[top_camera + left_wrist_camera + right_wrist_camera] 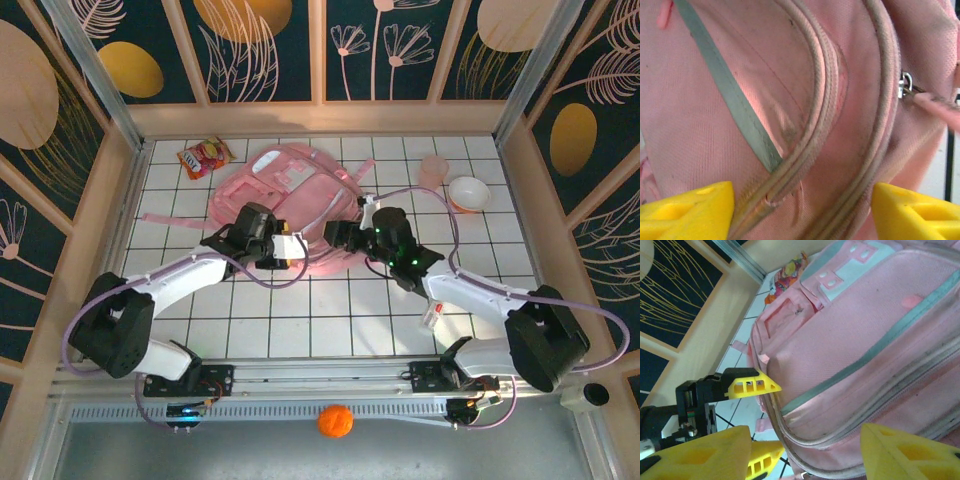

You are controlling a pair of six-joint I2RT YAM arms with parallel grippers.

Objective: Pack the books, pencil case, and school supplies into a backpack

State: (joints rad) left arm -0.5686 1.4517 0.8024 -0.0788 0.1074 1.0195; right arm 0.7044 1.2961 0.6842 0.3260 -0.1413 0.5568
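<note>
The white tiled desk (330, 320) carries the backpack (290, 190), which lies flat with its pocketed front up, towards the far side and a little left of centre, its top end nearest the arms. That placing looks deliberate: both arms can reach the near end from either side, and both meet there. The left gripper (800, 212) hangs close over the pink fabric with its yellow fingers spread wide, a curved zipper seam (826, 100) running between them; nothing is pinched, so it reads as straddling the seam, ready either to take hold or to draw back. The right gripper (805, 455) also has its fingers apart, set on either side of the backpack's rounded top edge and clamped on nothing; my judgement is that it stands there to steady or lift that edge while the other works the opening. The seams seen here look closed, so I take the opening of the bag to be the step in hand. Well off to the right sit a white bowl (468, 192) and, just beside it, a pink cup (433, 170). A red-orange snack bag (205, 157) lies near the backpack's far left corner; its print is too small to read. A metal zip pull (905, 86) hangs at the seam's right side. The backpack bears no writing that I can make out.
</note>
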